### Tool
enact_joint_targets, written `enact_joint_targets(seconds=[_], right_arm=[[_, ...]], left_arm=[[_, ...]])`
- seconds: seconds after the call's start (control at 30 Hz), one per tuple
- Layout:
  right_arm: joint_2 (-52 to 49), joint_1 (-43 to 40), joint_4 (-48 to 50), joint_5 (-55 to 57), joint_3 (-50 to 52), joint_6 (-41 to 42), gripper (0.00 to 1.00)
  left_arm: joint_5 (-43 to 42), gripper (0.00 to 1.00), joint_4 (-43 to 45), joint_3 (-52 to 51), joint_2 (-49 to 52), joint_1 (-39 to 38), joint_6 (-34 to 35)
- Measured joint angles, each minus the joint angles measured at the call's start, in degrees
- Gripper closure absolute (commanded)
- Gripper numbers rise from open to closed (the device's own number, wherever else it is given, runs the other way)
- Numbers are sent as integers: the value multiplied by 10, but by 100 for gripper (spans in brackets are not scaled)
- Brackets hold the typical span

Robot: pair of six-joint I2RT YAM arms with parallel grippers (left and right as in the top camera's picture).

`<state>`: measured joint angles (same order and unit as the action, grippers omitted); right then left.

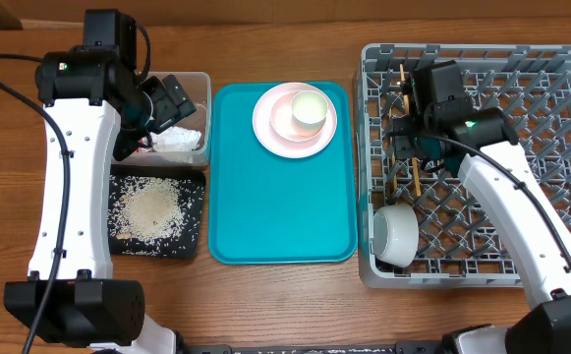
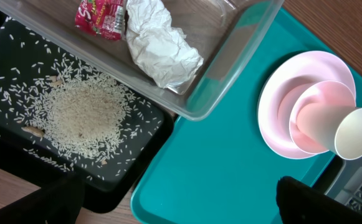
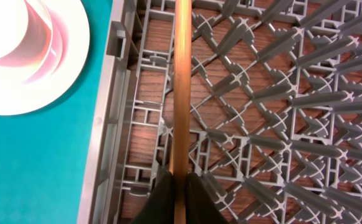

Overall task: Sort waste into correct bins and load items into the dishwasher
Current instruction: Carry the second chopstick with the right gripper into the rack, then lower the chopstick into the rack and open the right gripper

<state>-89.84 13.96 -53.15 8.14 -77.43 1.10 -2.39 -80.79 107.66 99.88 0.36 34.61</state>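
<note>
Dishwasher-loading step: the right gripper pinches a chopstick low over the rack, along its left edge. The left gripper hangs spread above the tub. Next, probably lower the chopstick between pegs and let go.

My left: tub behind shallow tray.
Centre: plate on serving tray.
My right: bowl and chopstick in rack.

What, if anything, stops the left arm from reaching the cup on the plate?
Probably nothing, so likely yes. The left gripper is open over the tub, the cup sits uncovered on the plate nearby, and the right gripper is off in the rack.
</note>
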Motion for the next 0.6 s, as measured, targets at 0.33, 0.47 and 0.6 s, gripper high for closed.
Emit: enact_joint_targets(seconds=[0.33,0.47,0.6], right_arm=[[-1,0,0,0,0,-1,86],[-1,0,-1,-1,0,-2,67],[-1,0,-2,2,0,-6,66]], left_arm=[[0,0,0,0,0,0,0],[0,0,0,0,0,0,0],[0,0,0,0,0,0,0]])
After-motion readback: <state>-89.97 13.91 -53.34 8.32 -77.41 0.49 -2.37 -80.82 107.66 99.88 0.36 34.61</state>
